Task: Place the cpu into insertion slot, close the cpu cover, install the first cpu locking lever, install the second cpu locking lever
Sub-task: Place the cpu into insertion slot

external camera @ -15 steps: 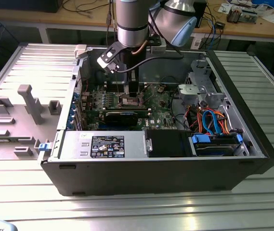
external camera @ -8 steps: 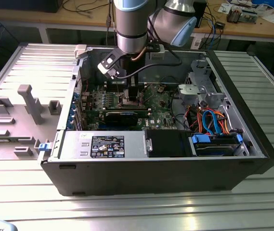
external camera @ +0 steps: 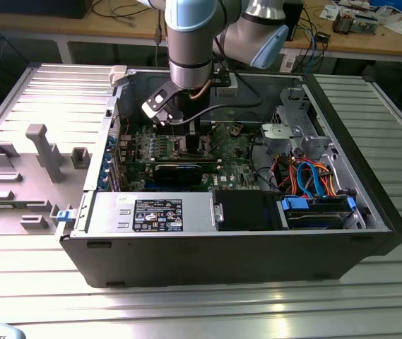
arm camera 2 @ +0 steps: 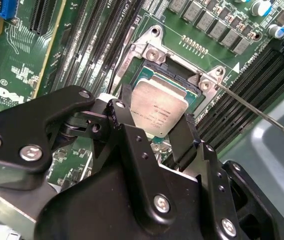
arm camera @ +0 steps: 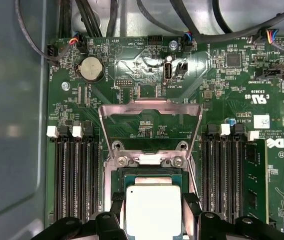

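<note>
Pincer point(arm camera 2: 155, 122), closed on the cpu point(arm camera 2: 159, 111), holds it at the insertion slot point(arm camera 2: 179, 82); whether the chip is seated cannot be told. The cpu cover point(arm camera: 149, 105) lies swung open, adjoining the slot.

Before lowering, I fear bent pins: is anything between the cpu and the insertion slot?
Nothing visible. The cpu cover is swung open, clear of the insertion slot, and the cpu sits directly over it.

ribbed metal table point(external camera: 186, 311) — cluttered wooden workbench point(external camera: 52, 25) behind.
</note>
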Action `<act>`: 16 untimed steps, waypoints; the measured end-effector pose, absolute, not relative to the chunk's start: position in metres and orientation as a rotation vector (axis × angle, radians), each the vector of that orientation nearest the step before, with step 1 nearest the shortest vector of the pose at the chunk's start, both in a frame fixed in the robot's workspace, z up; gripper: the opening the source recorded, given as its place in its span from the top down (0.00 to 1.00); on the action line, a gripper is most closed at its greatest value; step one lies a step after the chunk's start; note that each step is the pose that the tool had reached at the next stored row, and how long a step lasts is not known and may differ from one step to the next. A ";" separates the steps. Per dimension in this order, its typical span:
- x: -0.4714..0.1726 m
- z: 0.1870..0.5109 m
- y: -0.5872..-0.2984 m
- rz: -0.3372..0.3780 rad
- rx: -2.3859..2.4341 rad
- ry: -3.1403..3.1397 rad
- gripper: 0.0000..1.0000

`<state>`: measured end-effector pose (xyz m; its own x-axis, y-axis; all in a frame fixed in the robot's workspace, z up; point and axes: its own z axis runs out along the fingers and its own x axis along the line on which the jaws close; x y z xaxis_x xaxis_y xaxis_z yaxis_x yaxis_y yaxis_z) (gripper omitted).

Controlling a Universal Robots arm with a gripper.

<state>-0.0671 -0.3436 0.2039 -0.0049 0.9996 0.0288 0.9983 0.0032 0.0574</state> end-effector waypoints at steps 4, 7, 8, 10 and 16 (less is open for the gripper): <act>-0.067 0.202 -0.343 0.095 2.210 2.202 0.46; -0.067 0.199 -0.342 0.095 2.210 2.202 0.46; -0.067 0.198 -0.342 0.094 2.210 2.202 0.46; -0.067 0.198 -0.342 0.094 2.210 2.202 0.46; -0.067 0.198 -0.342 0.095 2.210 2.202 0.46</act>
